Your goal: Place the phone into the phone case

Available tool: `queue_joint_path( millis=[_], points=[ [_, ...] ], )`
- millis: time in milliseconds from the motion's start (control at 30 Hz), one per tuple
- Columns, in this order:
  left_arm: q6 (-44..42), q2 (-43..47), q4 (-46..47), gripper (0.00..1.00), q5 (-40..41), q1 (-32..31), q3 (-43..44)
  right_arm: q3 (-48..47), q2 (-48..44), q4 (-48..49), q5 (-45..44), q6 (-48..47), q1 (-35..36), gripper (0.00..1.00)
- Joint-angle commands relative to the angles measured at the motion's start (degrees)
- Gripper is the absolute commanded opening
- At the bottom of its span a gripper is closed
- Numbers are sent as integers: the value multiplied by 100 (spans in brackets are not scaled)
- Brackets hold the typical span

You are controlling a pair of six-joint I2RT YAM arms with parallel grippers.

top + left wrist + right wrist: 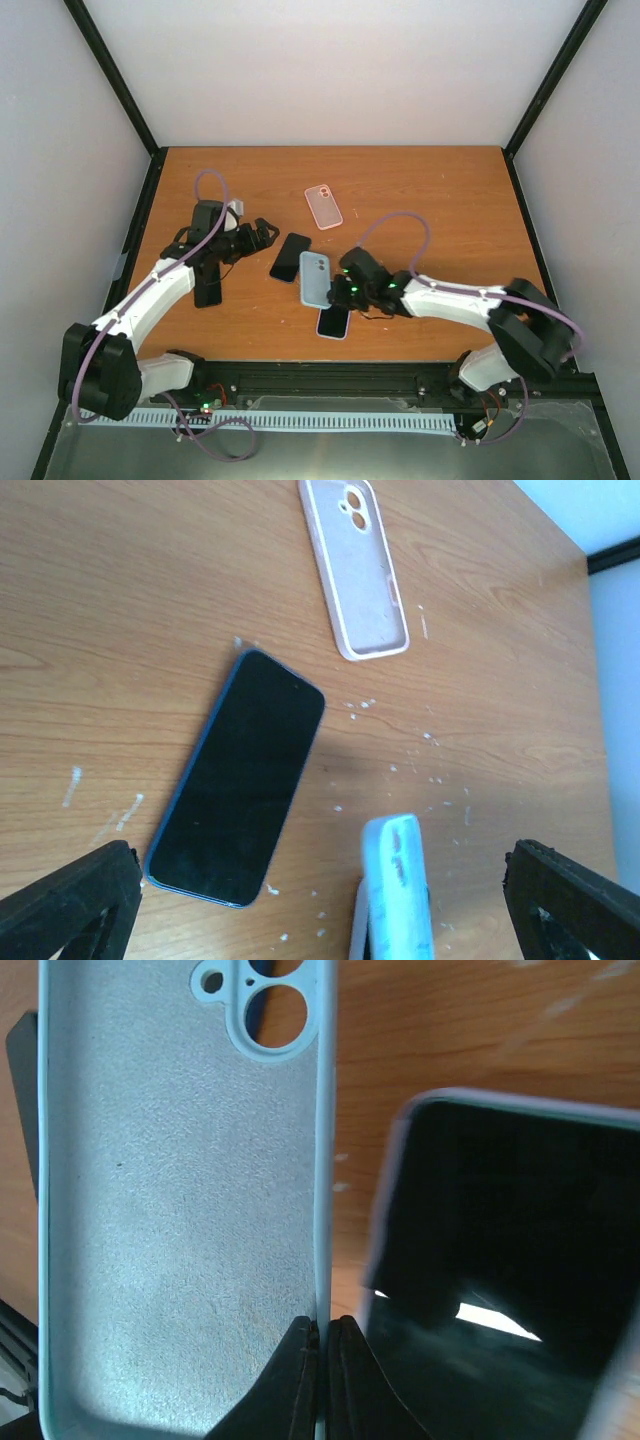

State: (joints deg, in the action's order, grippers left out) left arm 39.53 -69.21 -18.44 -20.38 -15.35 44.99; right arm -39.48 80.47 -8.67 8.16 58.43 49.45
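Bring the wide-open left gripper (262, 235) down square over the dark phone (290, 257) lying flat just ahead of its fingers — pinch across the long edges, not the glass — while the right gripper (320, 1328), clamped on the rim of the blue case (180, 1210), carries it through the air.

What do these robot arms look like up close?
The left arm and right arm are white with black joints. A purple cable loops along each. The left gripper and right gripper are black, two-fingered; green lights glow by the right wrist.
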Motion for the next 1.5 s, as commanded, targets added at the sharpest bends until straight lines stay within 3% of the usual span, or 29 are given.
queue_joint_path(
  millis=[0,400,700,1100,1333,1467],
  points=[
    [-86,203,-347,100,867,112,204,-810,911,237,-417,402,615,3],
    [-64,470,-485,99,1287,191,191,-1009,1897,169,-571,510,887,3],
    [-197,411,-325,100,1169,191,148,-540,1682,-106,-716,583,864,3],
    [-368,-501,68,99,622,186,80,-189,881,-1194,-1549,760,856,3],
    [-681,-948,281,98,426,96,209,-330,960,-749,-1088,339,864,3],
    [-1030,-1260,37,99,843,-253,552,-438,1169,-542,-689,117,862,17]
  ],
)
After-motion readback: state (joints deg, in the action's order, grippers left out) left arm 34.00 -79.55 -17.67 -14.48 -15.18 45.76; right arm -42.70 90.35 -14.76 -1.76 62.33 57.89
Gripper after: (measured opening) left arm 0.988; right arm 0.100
